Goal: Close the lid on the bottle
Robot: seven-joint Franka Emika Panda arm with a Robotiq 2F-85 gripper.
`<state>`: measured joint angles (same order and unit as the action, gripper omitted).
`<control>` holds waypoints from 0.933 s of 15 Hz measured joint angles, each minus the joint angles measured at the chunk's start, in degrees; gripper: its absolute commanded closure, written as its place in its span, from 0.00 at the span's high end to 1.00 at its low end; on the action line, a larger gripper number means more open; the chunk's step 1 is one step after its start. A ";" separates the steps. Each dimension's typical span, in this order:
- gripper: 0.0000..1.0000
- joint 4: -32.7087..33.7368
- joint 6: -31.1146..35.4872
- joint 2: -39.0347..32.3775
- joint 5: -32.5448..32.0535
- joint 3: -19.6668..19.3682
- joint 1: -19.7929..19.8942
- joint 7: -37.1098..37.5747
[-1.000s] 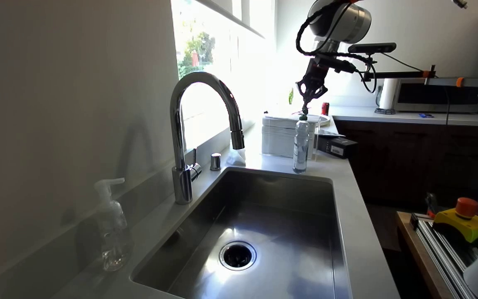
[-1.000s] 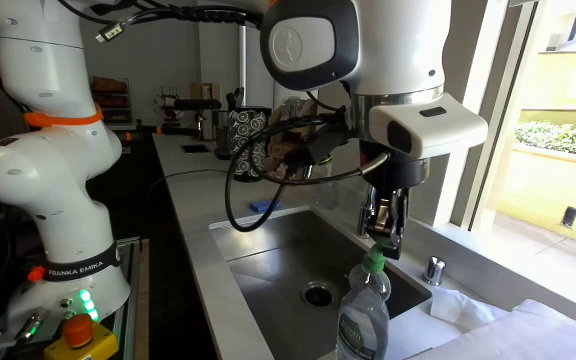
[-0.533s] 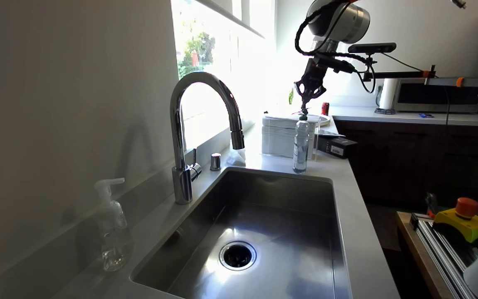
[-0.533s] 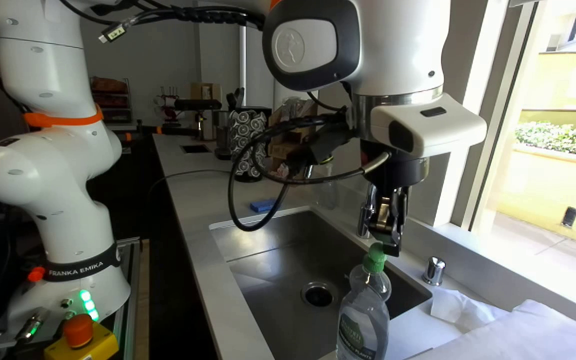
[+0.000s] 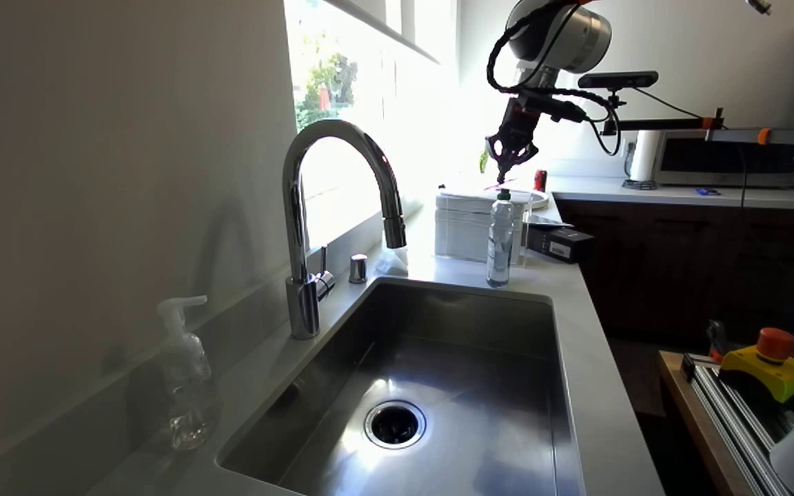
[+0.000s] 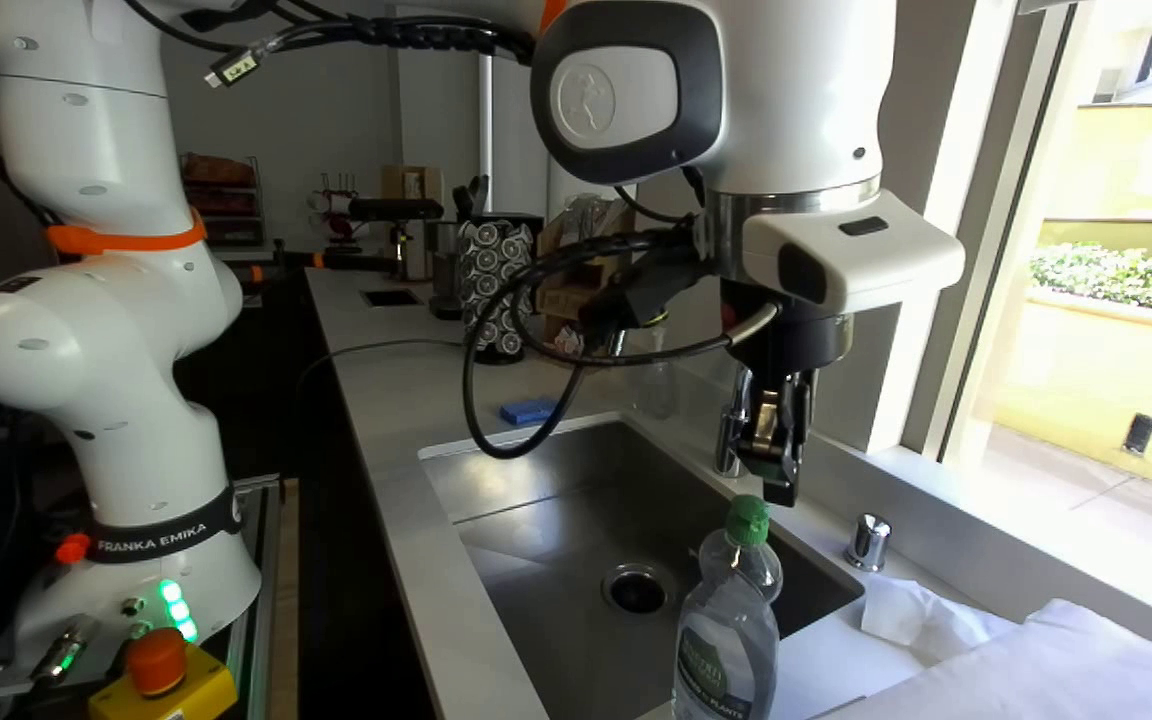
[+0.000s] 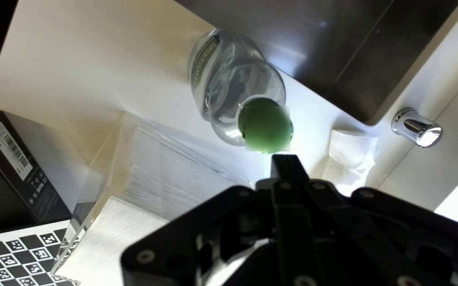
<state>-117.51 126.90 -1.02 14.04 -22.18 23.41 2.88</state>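
Observation:
The bottle [image 6: 726, 640] is clear, with a label and a green lid [image 6: 747, 519]. It stands upright on the counter by the sink's end, also in an exterior view [image 5: 500, 241] and the wrist view [image 7: 229, 75]. In the wrist view the green lid [image 7: 266, 125] is blurred; I cannot tell whether it is closed. My gripper [image 6: 782, 494] is shut and empty, with its fingertips just above and beside the lid, apart from it. The gripper also shows in an exterior view [image 5: 501, 178] and in the wrist view [image 7: 286, 161], its fingers together.
The sink [image 5: 438, 386] lies beside the bottle, with the arched faucet [image 5: 342, 127] at its edge. A clear bin of white sheets [image 7: 161, 171] and a black box [image 7: 14, 171] stand close to the bottle. White cloth or paper [image 6: 936, 620] lies near the window.
My gripper has shifted a little off the lid, towards the window. More of the green lid now shows. The bottle has stayed in place.

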 measured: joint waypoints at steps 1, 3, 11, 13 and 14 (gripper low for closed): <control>0.00 -0.02 0.00 0.00 0.00 0.04 -0.04 -0.07; 0.00 -0.02 0.00 0.01 0.00 0.10 -0.14 -0.32; 0.64 -0.02 -0.03 0.28 -0.01 0.44 -0.27 -1.29; 0.80 -0.03 -0.03 0.49 -0.12 0.57 -0.30 -1.59; 0.88 -0.04 -0.04 0.63 -0.20 0.64 -0.31 -1.79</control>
<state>-117.55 126.85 -0.39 13.84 -21.53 23.10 1.09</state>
